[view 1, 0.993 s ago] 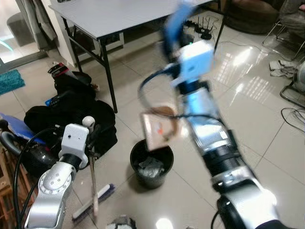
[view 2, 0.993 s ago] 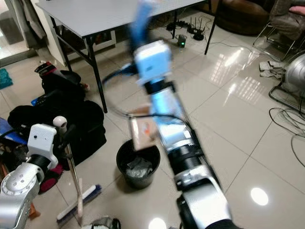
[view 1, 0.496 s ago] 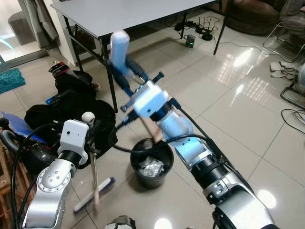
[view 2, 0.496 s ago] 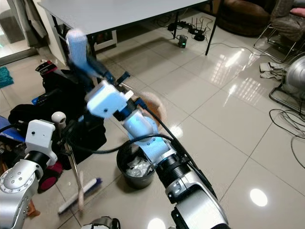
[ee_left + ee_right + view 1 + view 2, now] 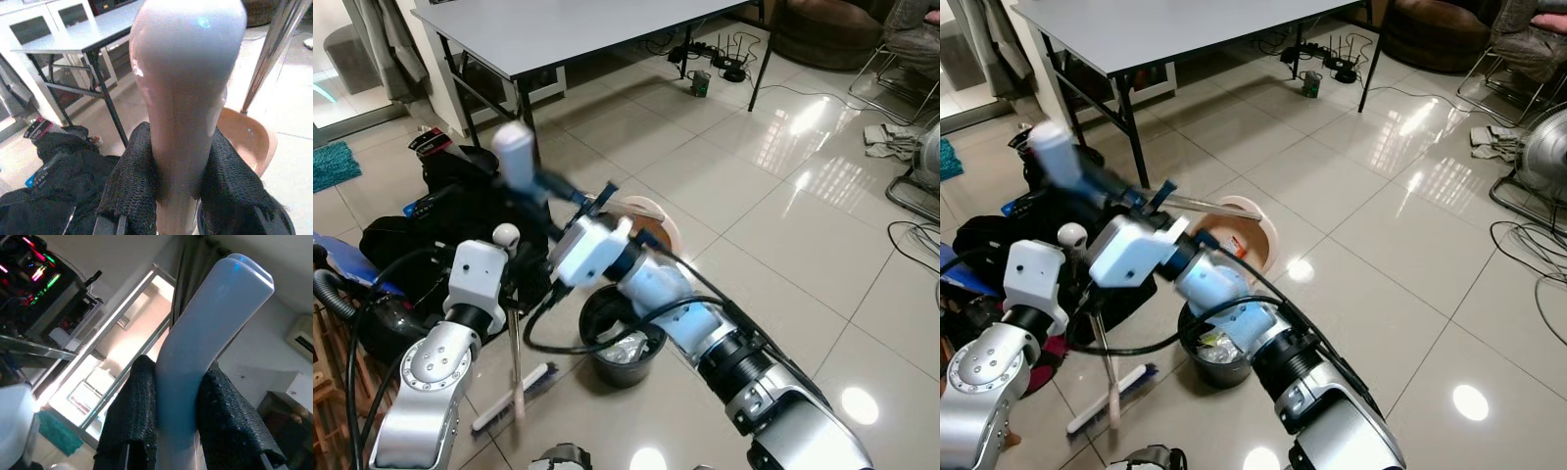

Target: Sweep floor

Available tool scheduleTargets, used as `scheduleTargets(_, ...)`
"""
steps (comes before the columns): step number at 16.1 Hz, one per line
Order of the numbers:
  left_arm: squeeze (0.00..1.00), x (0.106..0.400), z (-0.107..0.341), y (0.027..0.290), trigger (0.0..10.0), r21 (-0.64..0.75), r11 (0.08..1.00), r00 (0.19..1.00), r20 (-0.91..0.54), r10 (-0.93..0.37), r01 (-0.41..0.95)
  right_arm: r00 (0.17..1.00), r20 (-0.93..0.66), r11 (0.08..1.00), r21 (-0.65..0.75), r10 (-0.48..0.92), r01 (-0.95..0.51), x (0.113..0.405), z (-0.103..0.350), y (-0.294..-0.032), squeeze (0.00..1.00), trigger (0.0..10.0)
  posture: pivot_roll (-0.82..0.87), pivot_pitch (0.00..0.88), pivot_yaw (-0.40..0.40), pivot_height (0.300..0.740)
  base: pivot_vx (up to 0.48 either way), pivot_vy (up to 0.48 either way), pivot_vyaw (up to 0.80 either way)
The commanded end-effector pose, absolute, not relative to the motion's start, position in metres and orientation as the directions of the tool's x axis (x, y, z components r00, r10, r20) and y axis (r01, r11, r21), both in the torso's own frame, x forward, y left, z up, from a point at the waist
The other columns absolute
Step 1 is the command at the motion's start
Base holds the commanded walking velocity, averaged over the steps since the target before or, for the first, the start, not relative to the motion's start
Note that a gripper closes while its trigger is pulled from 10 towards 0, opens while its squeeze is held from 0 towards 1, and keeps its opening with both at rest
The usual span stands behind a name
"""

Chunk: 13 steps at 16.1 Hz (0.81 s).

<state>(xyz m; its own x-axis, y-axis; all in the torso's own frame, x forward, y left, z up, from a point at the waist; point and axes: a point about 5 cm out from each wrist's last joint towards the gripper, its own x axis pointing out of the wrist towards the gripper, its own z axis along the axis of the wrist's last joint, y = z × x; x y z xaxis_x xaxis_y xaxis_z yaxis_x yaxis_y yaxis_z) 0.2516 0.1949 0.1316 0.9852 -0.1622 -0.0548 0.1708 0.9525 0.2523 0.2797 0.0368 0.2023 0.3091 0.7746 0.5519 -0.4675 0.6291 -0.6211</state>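
My left gripper (image 5: 512,282) is shut on the pale pink broom handle (image 5: 186,98), and its black fingers (image 5: 129,186) clasp it from both sides. The broom's brush (image 5: 514,395) rests on the tiles left of the black bin (image 5: 622,338). My right gripper (image 5: 178,416) is shut on the dustpan's light blue grip (image 5: 514,152), reaching across to the left. The orange dustpan (image 5: 651,220) with its white rim hangs tilted just behind and above the bin, which holds crumpled rubbish.
A grey folding table (image 5: 558,29) stands at the back. Black bags (image 5: 460,211) and a vacuum cleaner (image 5: 352,308) crowd the left. Cables and routers (image 5: 724,64) lie beyond the table, with a fan (image 5: 925,166) at the right edge. Glossy tiles (image 5: 803,255) spread out on the right.
My right arm has swung the dustpan's grip from high in the middle down to the left. The pan has moved from over the bin to behind it. The broom has barely shifted.
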Motion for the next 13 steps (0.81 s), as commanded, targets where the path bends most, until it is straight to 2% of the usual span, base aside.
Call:
scheduleTargets(1, 0.0, 0.253, 0.149, 0.193, 10.0, 0.273, 0.948, 0.986, -0.001, -0.169, 0.162, 0.277, 0.566, 0.628, -0.658, 0.776, -0.416, 0.282, 0.213, 0.034, 0.0, 10.0, 0.11, 0.037, 0.017, 0.74, 0.0, 0.0, 0.0)
scheduleTargets(2, 0.0, 0.254, 0.151, 0.191, 10.0, 0.27, 0.947, 0.985, -0.033, -0.172, 0.175, 0.403, 0.626, 0.745, -0.573, 0.667, -0.342, 0.303, 0.232, 0.011, 0.0, 10.0, 0.11, 0.018, 0.018, 0.74, 0.0, 0.0, 0.0)
scheduleTargets(3, 0.0, 0.256, 0.152, 0.191, 10.0, 0.274, 0.945, 0.984, -0.048, -0.173, 0.18, 0.521, 0.691, 0.864, -0.438, 0.501, -0.249, 0.322, 0.253, -0.02, 0.0, 10.0, 0.1, 0.005, 0.022, 0.74, 0.0, 0.0, 0.0)
scheduleTargets(4, 0.0, 0.257, 0.152, 0.189, 10.0, 0.275, 0.944, 0.983, -0.045, -0.176, 0.181, 0.549, 0.714, 0.898, -0.392, 0.435, -0.202, 0.326, 0.261, -0.035, 0.0, 10.0, 0.09, 0.0, 0.027, 0.74, 0.0, 0.0, 0.0)
scheduleTargets(5, 0.0, 0.258, 0.154, 0.185, 10.0, 0.277, 0.942, 0.982, -0.042, -0.185, 0.189, 0.599, 0.738, 0.944, -0.313, 0.311, -0.103, 0.331, 0.274, -0.068, 0.0, 10.0, 0.07, 0.0, 0.033, 0.74, 0.0, 0.0, 0.0)
scheduleTargets(6, 0.0, 0.257, 0.154, 0.18, 10.0, 0.271, 0.942, 0.98, -0.045, -0.195, 0.199, 0.64, 0.742, 0.968, -0.252, 0.198, -0.007, 0.331, 0.281, -0.1, 0.0, 10.0, 0.06, 0.0, 0.038, 0.74, 0.0, 0.0, 0.0)
scheduleTargets(8, 0.0, 0.258, 0.149, 0.177, 10.0, 0.25, 0.944, 0.976, -0.056, -0.209, 0.216, 0.696, 0.71, 0.961, -0.253, 0.107, 0.11, 0.324, 0.277, -0.139, 0.0, 10.0, 0.05, 0.0, 0.043, 0.74, 0.0, 0.0, 0.0)
scheduleTargets(10, 0.0, 0.26, 0.142, 0.177, 10.0, 0.239, 0.943, 0.973, -0.072, -0.219, 0.23, 0.768, 0.636, 0.924, -0.331, 0.071, 0.189, 0.317, 0.267, -0.164, 0.0, 10.0, 0.03, 0.0, 0.041, 0.74, 0.0, 0.0, 0.0)
scheduleTargets(11, 0.0, 0.263, 0.137, 0.179, 10.0, 0.235, 0.942, 0.971, -0.081, -0.226, 0.239, 0.814, 0.581, 0.92, -0.315, -0.007, 0.233, 0.31, 0.252, -0.182, 0.0, 10.0, 0.03, 0.0, 0.037, 0.74, 0.0, 0.0, 0.0)
scheduleTargets(13, 0.0, 0.265, 0.135, 0.179, 10.0, 0.234, 0.94, 0.968, -0.087, -0.235, 0.25, 0.843, 0.536, 0.923, -0.292, -0.057, 0.249, 0.305, 0.24, -0.193, 0.0, 10.0, 0.03, 0.0, 0.032, 0.74, 0.0, 0.0, 0.0)
